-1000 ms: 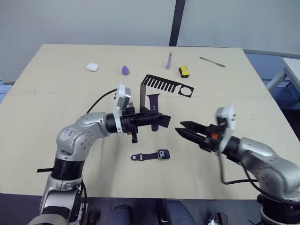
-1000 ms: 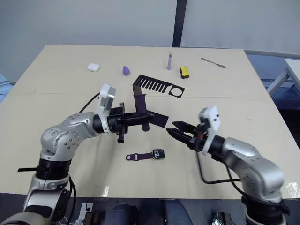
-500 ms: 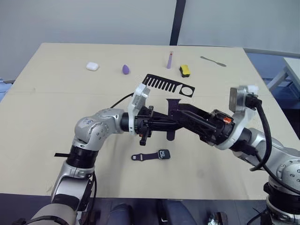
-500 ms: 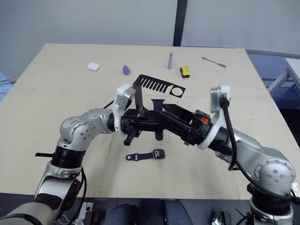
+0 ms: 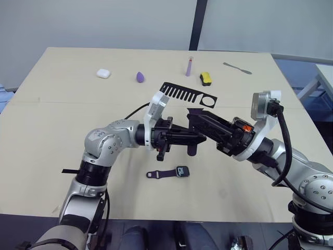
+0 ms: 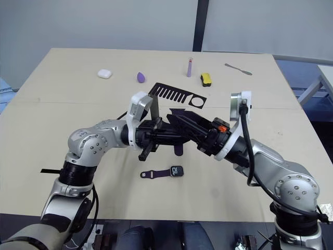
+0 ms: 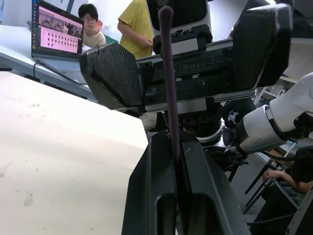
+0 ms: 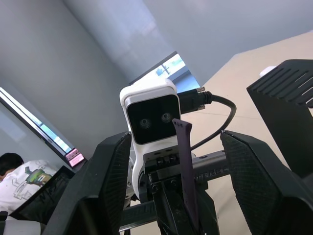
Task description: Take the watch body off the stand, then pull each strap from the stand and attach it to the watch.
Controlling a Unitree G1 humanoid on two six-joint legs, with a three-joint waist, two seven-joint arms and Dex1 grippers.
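My left gripper (image 5: 194,139) is shut on a dark purple strap (image 5: 192,150), held upright above the table's middle. In the left wrist view the strap (image 7: 166,73) rises from between my fingers. My right gripper (image 5: 202,125) is open and faces the left one, its fingers (image 8: 110,181) standing on either side of the strap (image 8: 186,166) without touching it. The watch body (image 5: 181,171) lies flat on the table below, with the other strap (image 5: 162,174) joined to its left side. The black stand (image 5: 182,94) sits behind both grippers.
Along the table's far side lie a white case (image 5: 103,73), a purple egg-shaped object (image 5: 140,77), an upright lilac tube (image 5: 188,66), a yellow-and-black object (image 5: 205,78) and a metal knife (image 5: 237,68). People and a laptop (image 7: 54,36) show in the background.
My left gripper has carried the strap away from the stand toward the middle. My right gripper has risen and come up to the strap, fingers spread around it.
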